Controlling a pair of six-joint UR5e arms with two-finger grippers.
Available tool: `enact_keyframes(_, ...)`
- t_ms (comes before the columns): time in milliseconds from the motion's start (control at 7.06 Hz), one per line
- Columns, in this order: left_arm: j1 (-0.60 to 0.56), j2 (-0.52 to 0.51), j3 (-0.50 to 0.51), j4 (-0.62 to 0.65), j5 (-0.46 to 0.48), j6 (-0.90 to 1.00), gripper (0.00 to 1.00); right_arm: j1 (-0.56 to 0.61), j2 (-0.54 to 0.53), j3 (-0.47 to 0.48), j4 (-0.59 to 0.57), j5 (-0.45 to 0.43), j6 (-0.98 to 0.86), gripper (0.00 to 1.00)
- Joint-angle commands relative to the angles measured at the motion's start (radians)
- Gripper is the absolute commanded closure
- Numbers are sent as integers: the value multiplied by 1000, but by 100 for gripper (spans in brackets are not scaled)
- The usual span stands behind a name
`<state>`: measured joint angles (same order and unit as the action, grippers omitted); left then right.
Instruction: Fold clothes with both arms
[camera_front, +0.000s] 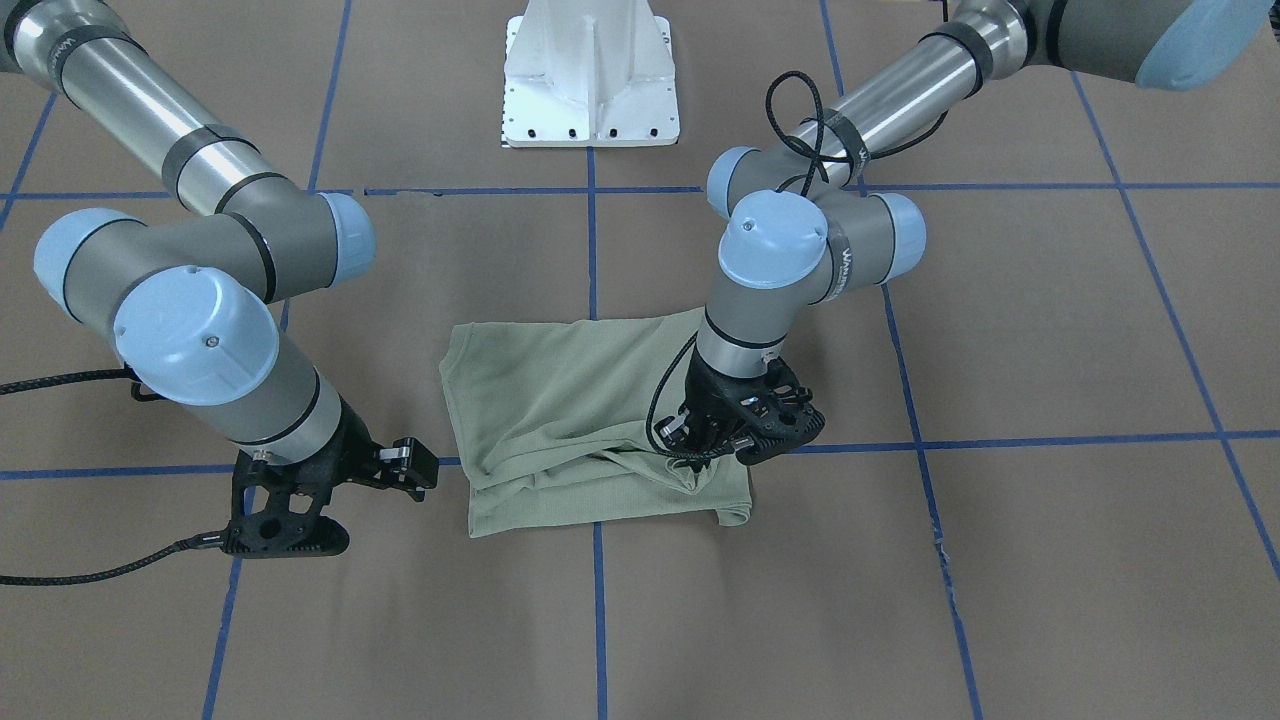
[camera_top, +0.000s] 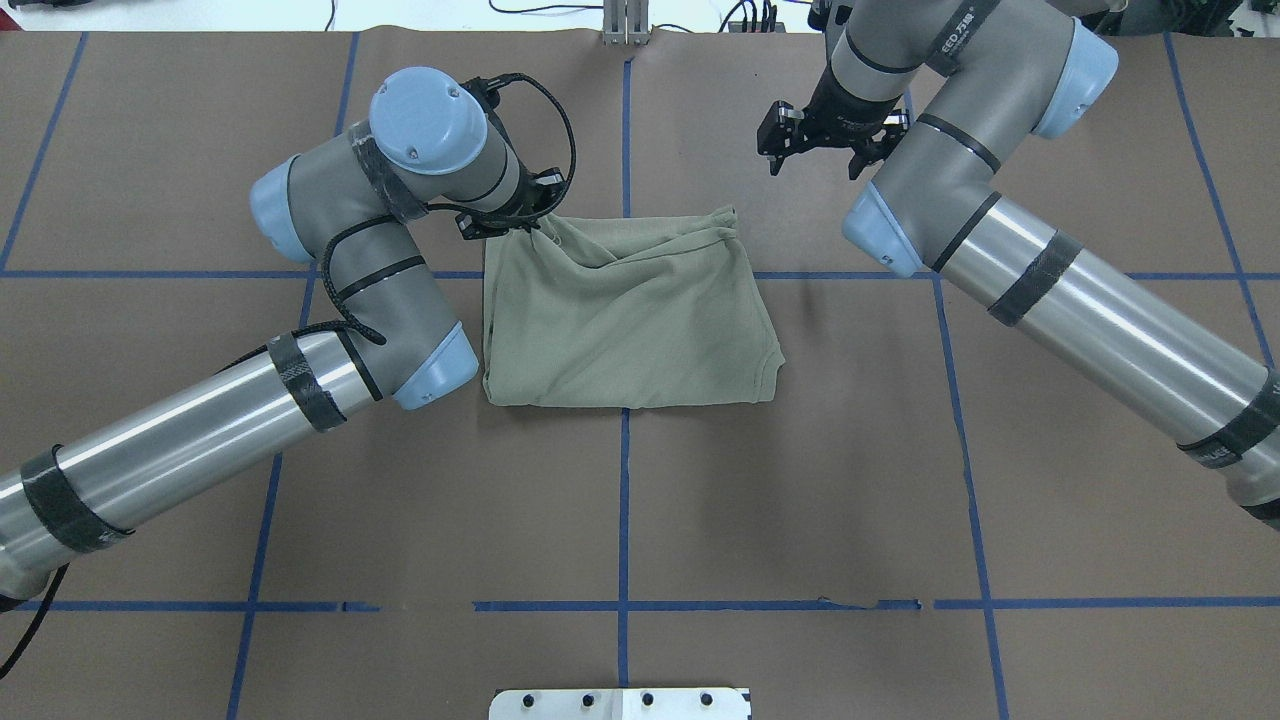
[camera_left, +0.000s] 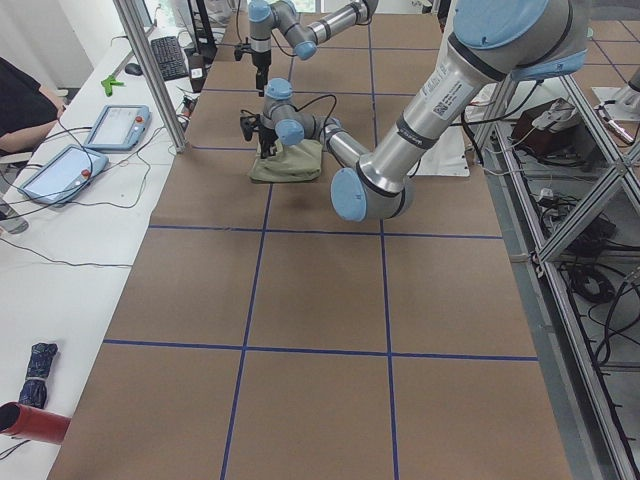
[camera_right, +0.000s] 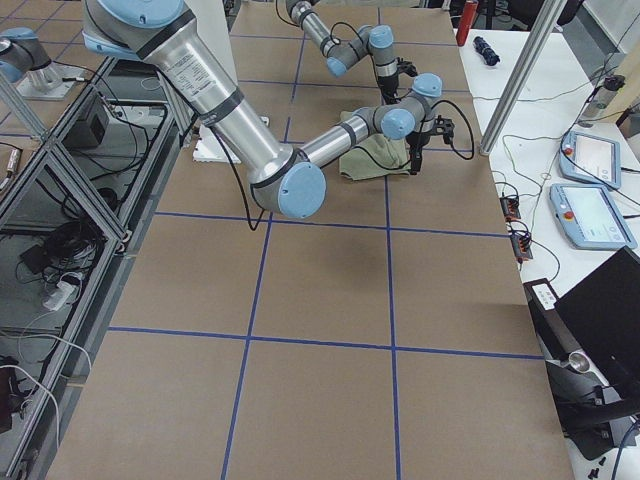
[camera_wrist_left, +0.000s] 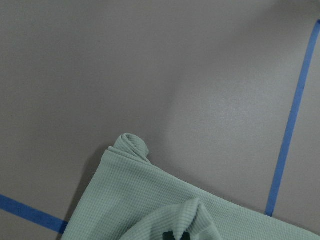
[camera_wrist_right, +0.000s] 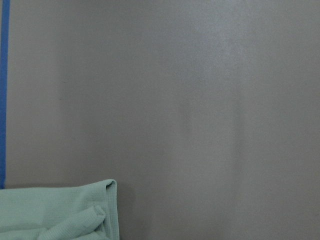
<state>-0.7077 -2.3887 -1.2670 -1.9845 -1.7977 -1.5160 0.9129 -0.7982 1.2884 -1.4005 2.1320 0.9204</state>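
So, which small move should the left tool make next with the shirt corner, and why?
Probably open the left tool and release the corner. It pinches a far corner of the shirt, bunching the cloth there, while the rest lies folded on the table and the right tool stands open, clear of the cloth.

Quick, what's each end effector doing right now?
Left end effector: closed, pinching a bunched corner of the green shirt.
Right end effector: open, holding nothing, off to the shirt's side.
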Motion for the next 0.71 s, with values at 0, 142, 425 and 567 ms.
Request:
enact_keyframes(0,-18,3,15,1,61,132,100,3,-1,-1,2,3,0,0)
enact_keyframes(142,-41,3,20,-7,61,195,100,4,-3,-1,3,3,0,0)
enact_keyframes(425,-52,3,41,-25,134,279,100,6,-9,-1,6,3,0,0)
enact_keyframes(567,-52,3,44,-30,136,283,96,7,-10,-1,6,3,0,0)
